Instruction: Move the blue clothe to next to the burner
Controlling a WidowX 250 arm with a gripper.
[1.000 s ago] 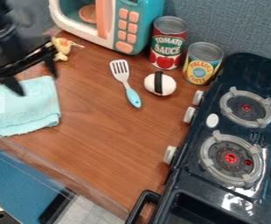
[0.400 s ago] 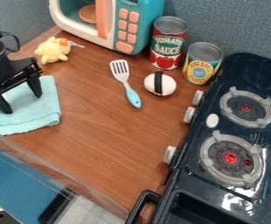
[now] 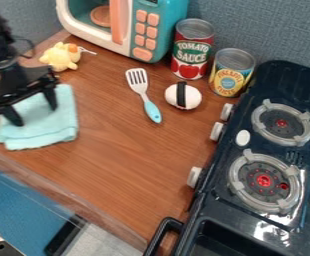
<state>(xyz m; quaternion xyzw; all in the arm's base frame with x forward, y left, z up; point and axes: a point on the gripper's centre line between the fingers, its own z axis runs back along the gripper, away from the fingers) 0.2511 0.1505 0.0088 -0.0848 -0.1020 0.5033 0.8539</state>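
"What's moved?"
"The cloth (image 3: 54, 127). It's slid slightly toward the stove (image 3: 214, 205)."
"And the gripper (image 3: 34, 114)?"
"Came down over the cloth, then shifted the same way."

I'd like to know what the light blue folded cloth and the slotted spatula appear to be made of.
The light blue folded cloth looks like soft, matte woven fabric, judging by its creases. The slotted spatula with light blue handle is probably smooth moulded plastic, given its even colours.
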